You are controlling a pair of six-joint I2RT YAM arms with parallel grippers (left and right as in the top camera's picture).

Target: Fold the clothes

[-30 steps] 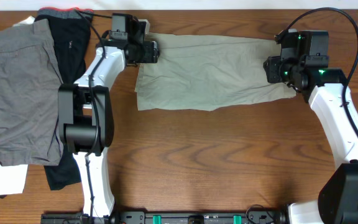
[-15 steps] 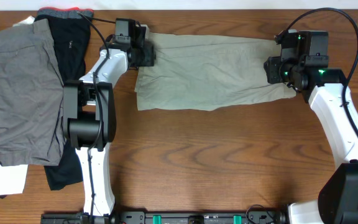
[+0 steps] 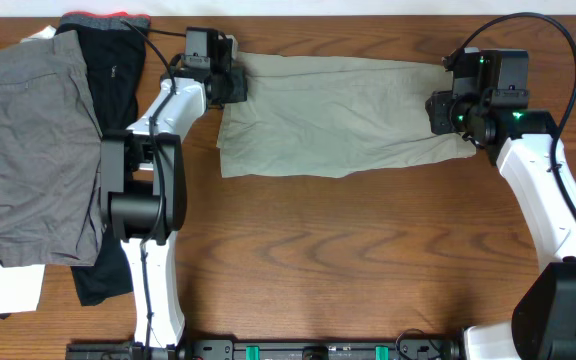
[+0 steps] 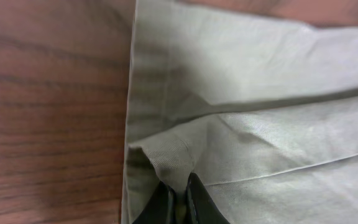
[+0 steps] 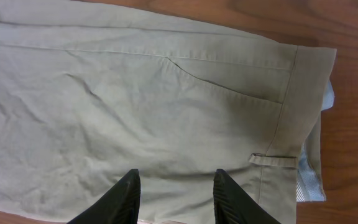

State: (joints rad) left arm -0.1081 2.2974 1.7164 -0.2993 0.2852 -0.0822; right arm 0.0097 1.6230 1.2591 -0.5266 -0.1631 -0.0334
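My left hand (image 4: 178, 196) has just pinched shut on the khaki shorts (image 3: 338, 115) near the desk's (image 3: 368, 250) far edge. My right hand (image 5: 174, 196) is open, seemingly hovering above them. Folding can start.

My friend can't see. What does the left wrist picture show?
The left gripper pinches a raised fold of the khaki shorts near their edge, its black jaws shut. The shorts lie on a brown wooden table, bare on the left.
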